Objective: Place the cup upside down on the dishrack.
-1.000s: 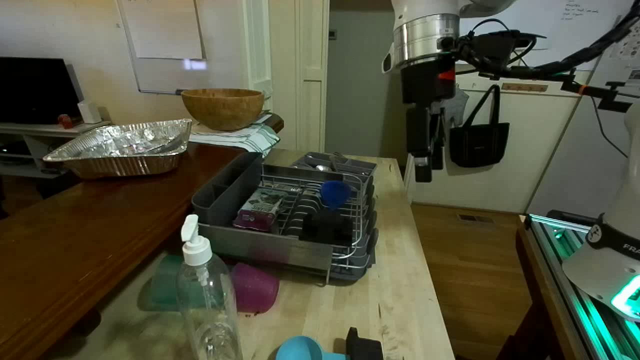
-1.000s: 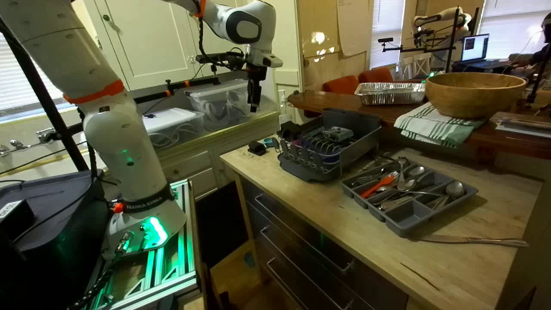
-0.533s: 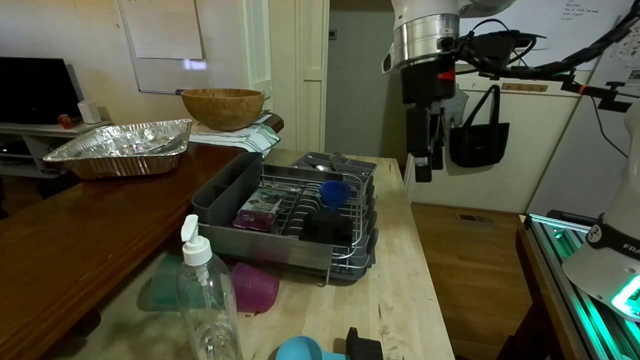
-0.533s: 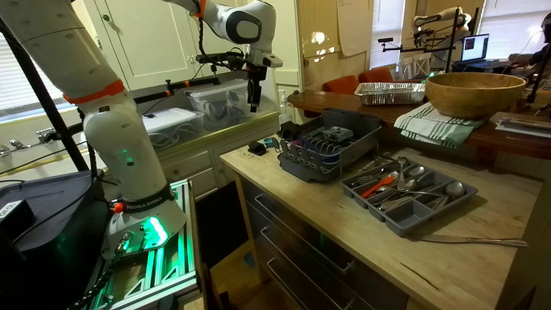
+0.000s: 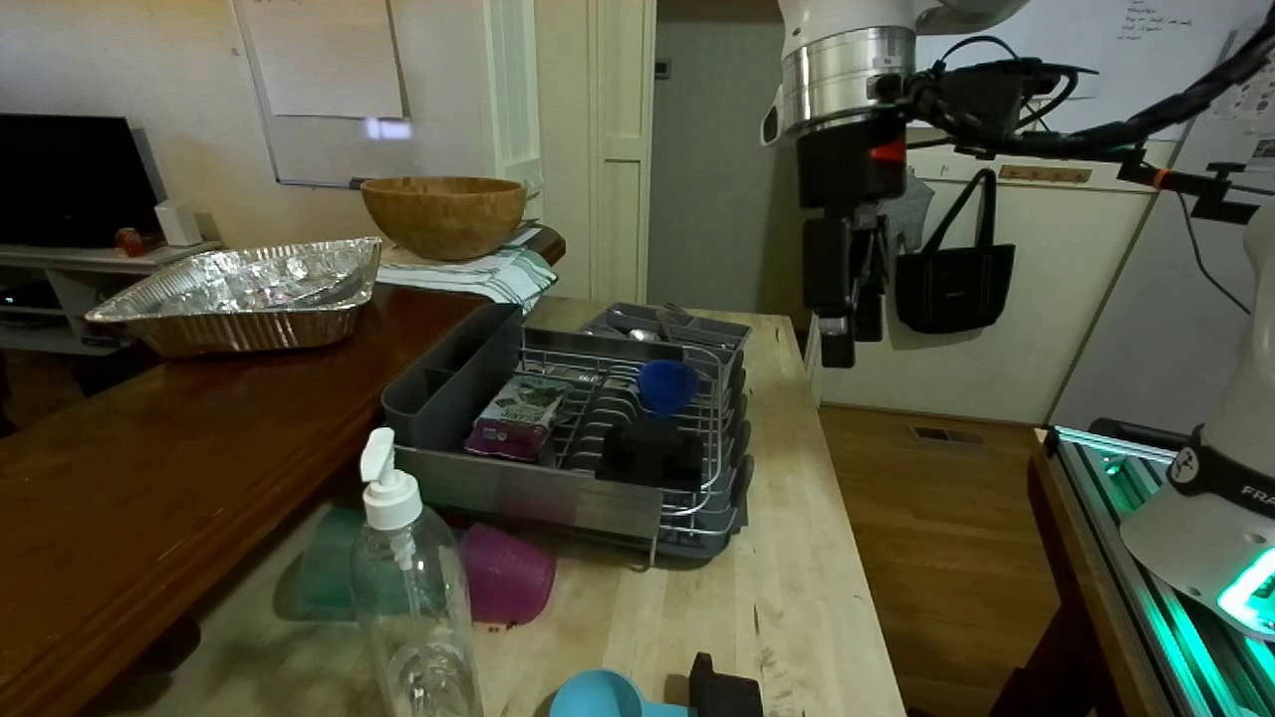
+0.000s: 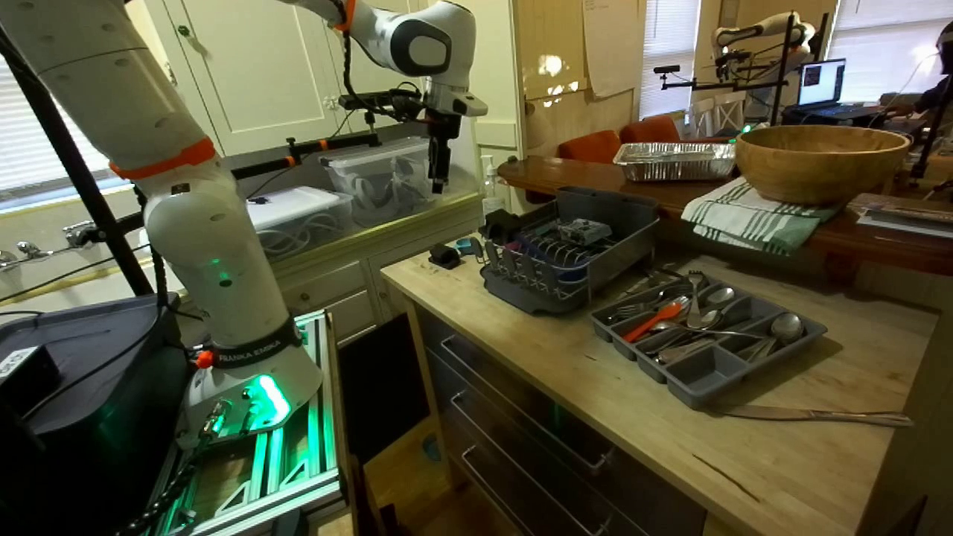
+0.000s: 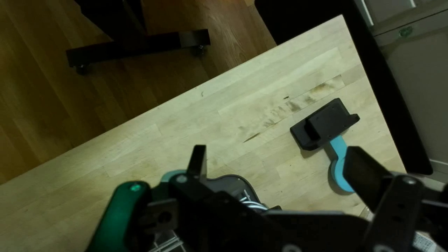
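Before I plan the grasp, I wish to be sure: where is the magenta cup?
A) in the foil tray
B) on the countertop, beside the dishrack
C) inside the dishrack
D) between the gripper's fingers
B: in an exterior view the magenta cup is on the countertop, outside the dishrack, partly behind the clear soap bottle.

In an exterior view, the white, round-jointed robot arm (image 6: pixel 216 223) fills the left of the frame, its green-lit white base (image 6: pixel 238 391) at lower left and its upper links cut by the top edge. The black two-fingered gripper (image 7: pixel 276 150) hangs pointing down in both exterior views, below a smooth silver metal wrist collar (image 5: pixel 847 80) at upper right. In the wrist view its dark, blocky fingers (image 7: pixel 364 171) stand wide apart.
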### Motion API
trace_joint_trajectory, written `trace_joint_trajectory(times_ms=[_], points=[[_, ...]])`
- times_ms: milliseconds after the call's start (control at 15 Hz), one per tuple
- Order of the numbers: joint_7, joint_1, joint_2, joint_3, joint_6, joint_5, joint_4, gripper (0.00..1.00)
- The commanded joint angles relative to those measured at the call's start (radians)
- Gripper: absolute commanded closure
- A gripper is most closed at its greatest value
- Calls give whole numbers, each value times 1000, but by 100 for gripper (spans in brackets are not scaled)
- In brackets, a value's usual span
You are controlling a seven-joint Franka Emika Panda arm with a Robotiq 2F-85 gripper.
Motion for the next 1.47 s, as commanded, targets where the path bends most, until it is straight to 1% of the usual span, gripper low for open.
trace_joint_trajectory(times_ms=[0,133,333,400,533,600,667,800,1000,1133,1400], points=[[173,30,78,71,106,-45,50,0],[212,56,124,115,172,-112,83,0],[246,97,200,157,243,-268,149,0],[265,112,242,167,237,-357,183,0],[243,143,317,164,171,-436,258,0],[238,143,222,146,216,-361,171,0],[237,155,253,144,209,-388,196,0],[236,165,295,139,205,-406,228,0],[235,166,308,136,202,-411,240,0],[226,171,348,126,259,-431,259,0],[238,195,426,92,356,-528,296,0]])
